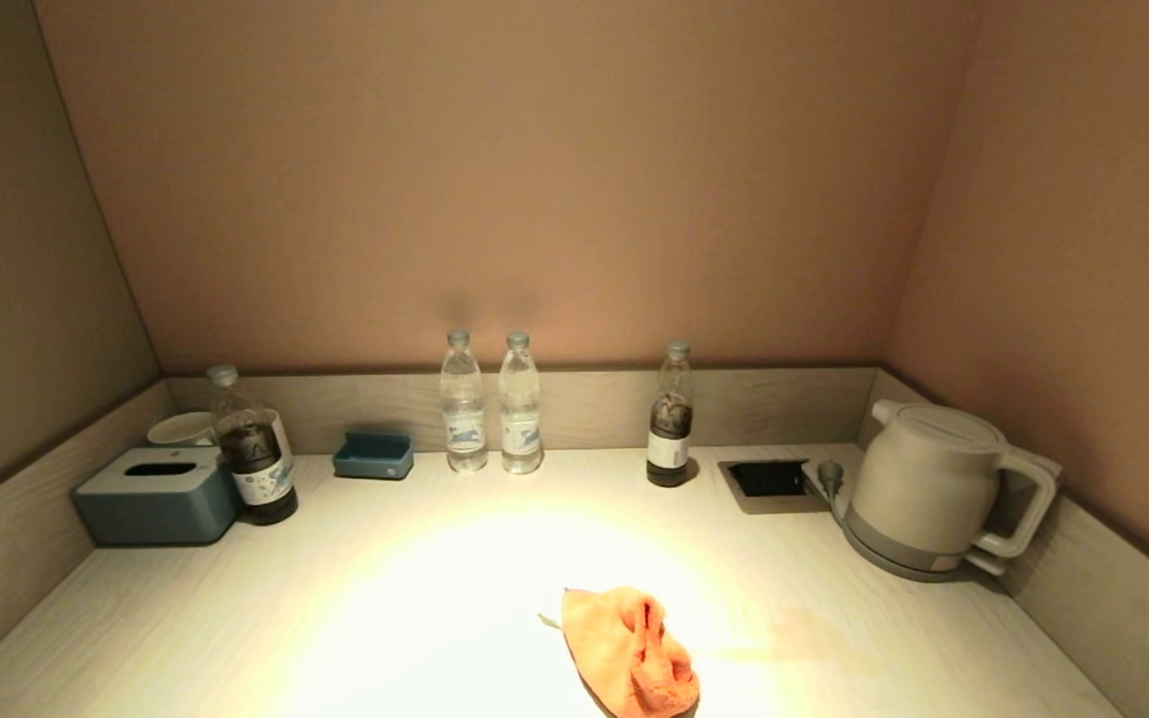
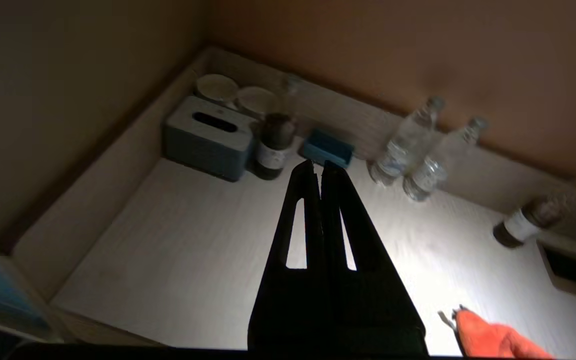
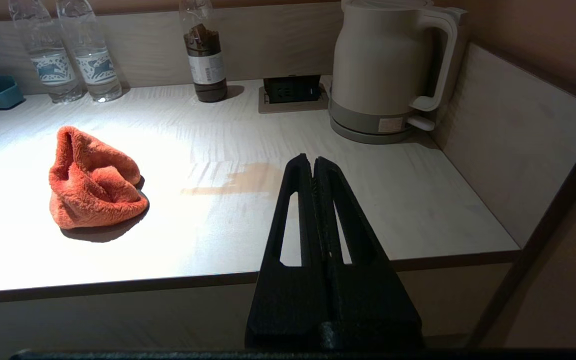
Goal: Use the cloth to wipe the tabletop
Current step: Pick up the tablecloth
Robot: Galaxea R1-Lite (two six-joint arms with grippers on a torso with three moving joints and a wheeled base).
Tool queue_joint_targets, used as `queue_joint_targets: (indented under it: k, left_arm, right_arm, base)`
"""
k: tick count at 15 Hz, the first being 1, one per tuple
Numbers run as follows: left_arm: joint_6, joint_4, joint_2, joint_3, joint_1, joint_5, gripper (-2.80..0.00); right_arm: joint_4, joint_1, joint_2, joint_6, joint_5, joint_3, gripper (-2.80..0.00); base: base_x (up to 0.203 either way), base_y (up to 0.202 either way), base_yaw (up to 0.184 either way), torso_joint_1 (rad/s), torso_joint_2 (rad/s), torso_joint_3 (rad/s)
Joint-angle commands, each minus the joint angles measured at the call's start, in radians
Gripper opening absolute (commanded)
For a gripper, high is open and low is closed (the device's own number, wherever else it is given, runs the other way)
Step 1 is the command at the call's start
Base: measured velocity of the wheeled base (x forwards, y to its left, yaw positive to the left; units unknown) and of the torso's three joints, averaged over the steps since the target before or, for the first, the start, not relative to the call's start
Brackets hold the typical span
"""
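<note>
The orange cloth (image 1: 631, 651) lies bunched near the front edge of the pale tabletop (image 1: 415, 558); it also shows in the right wrist view (image 3: 93, 182) and at the corner of the left wrist view (image 2: 493, 340). A faint brownish stain (image 3: 240, 181) marks the tabletop to the right of the cloth. Neither arm shows in the head view. My left gripper (image 2: 318, 167) is shut and empty, held above the left part of the table. My right gripper (image 3: 313, 162) is shut and empty, held back over the table's front edge, to the right of the cloth.
Along the back stand a grey-blue tissue box (image 1: 158, 494), a dark bottle (image 1: 253, 461), a small blue tray (image 1: 373, 455), two water bottles (image 1: 490, 404), another dark bottle (image 1: 671, 419), a socket recess (image 1: 769, 481) and a kettle (image 1: 934, 489). A low rim (image 1: 584, 404) bounds three sides.
</note>
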Motion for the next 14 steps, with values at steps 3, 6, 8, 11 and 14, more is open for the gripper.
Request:
queue_joint_targets:
  k: [3,6,8,11,14]
  left_arm:
    - [0.054,-0.100,-0.376,0.167,0.317,-0.043,-2.80]
    - [0.121,-0.167,-0.532,0.277,0.370,-0.143,-2.80]
    - [0.135,-0.176,-0.586,0.331,0.376,-0.168,-2.80]
    - [0.145,-0.176,-0.641,0.374,0.376,-0.213,-2.80]
    - [0.152,-0.172,-0.751,0.460,0.375,-0.275,-2.80]
  right_arm:
    - [0.000,0.000,0.001,-0.001,0.000,0.000,-2.80]
    - [0.000,0.000,0.001,0.000,0.000,0.000,-2.80]
    - [-0.002,0.000,0.001,0.000,0.000,0.000,-2.80]
    - [0.000,0.000,0.001,0.000,0.000,0.000,-2.80]
    - [0.000,0.000,0.001,0.000,0.000,0.000,-2.80]
  base:
    - [0.000,0.000,0.000,0.000,0.00,0.000]
    - [0.000,0.000,0.000,0.000,0.00,0.000]
    - [0.000,0.000,0.000,0.000,0.00,0.000]
    - [0.000,0.000,0.000,0.000,0.00,0.000]
    - [0.000,0.000,0.000,0.000,0.00,0.000]
